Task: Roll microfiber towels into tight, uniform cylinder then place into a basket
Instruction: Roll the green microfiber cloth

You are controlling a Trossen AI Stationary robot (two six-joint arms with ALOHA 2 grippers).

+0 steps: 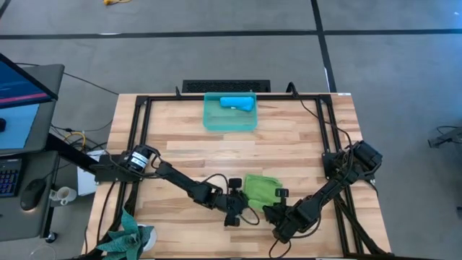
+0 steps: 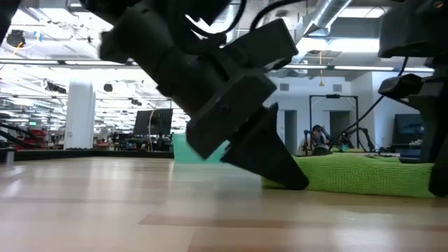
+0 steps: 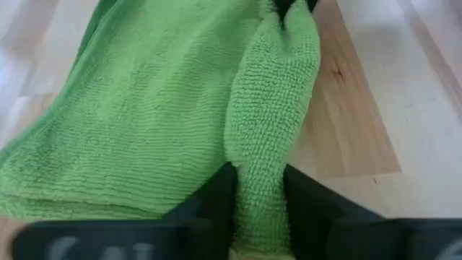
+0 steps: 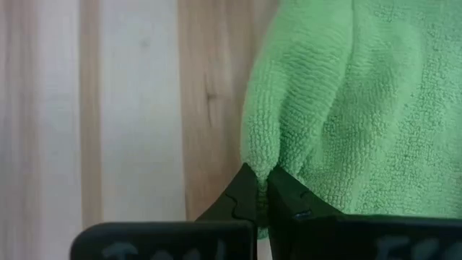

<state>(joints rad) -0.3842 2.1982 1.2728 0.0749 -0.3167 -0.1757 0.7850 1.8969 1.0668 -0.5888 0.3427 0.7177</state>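
The green towel [image 1: 261,188], lying low and centre on the desk [image 1: 289,144], is pinched at its edge by the left tool [image 1: 236,201] and right tool [image 1: 280,204], seemingly for rolling, while the blue towel [image 1: 237,103] sits rolled in the basket [image 1: 229,124] at upper centre.

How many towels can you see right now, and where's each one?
2. The blue towel lies rolled in the basket at the table's far edge. The green towel lies near the front edge, pinched by the left gripper and right gripper. None seems hidden.
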